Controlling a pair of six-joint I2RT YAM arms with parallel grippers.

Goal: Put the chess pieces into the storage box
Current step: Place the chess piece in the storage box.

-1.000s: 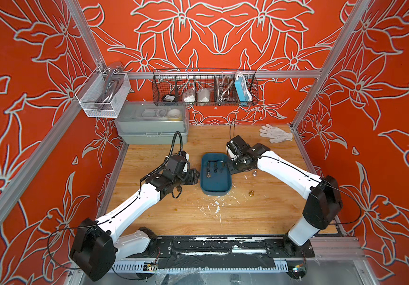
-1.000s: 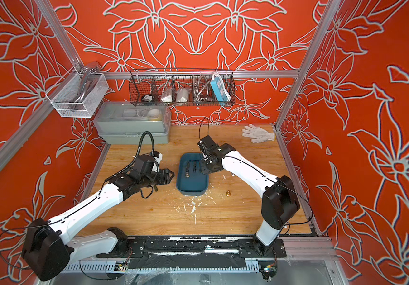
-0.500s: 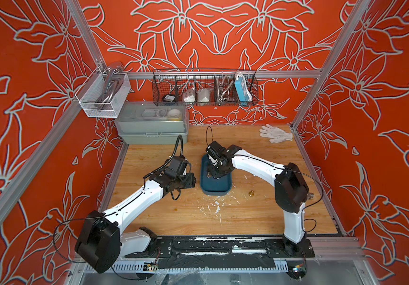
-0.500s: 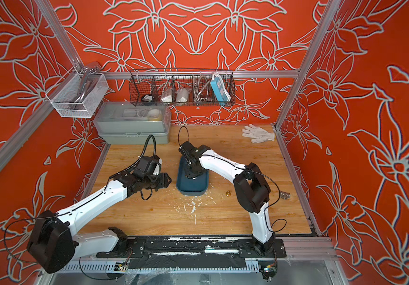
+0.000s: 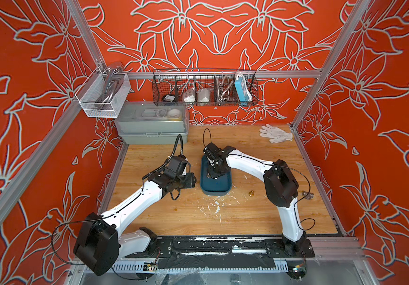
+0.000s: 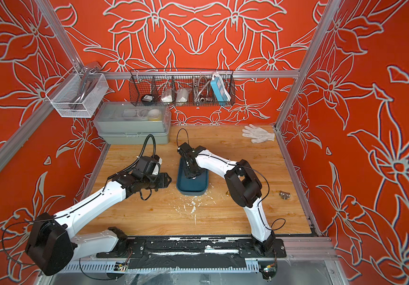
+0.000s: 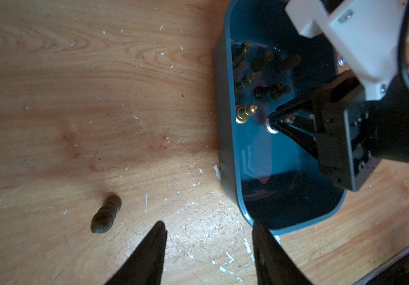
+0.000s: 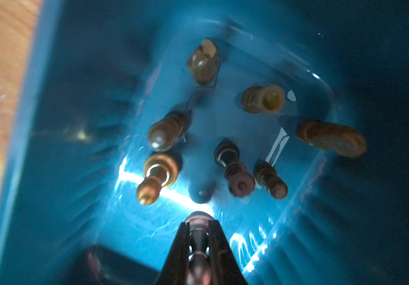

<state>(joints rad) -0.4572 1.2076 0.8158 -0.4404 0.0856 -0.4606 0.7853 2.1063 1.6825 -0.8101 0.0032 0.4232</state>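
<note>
**A:** What changed in the last second?

**B:** The right gripper [image 8: 198,223] was beside the small dark teal plastic storage box [image 5: 228,190]. It has now swung over and dipped inside, pinching a shiny silver chess piece [image 8: 198,237], pawn-shaped, with its base near the floor. I'd judge only the release remains for this one.

**A:** And the left gripper [image 7: 207,229]?

**B:** Its jaws are spread and hold nothing, just beside the box over the pale wooden table [image 7: 75,98].

**A:** What do the views disagree on?

**B:** The left wrist view shows a matt dark chess piece [image 7: 105,214] lying near those jaws. I can't find it from above. Only a top view shows a small gold chess piece [image 5: 250,193] standing on the right arm's side. The right wrist view is blurred, but perhaps seven chess pieces [image 8: 262,98] already lie inside.
</note>
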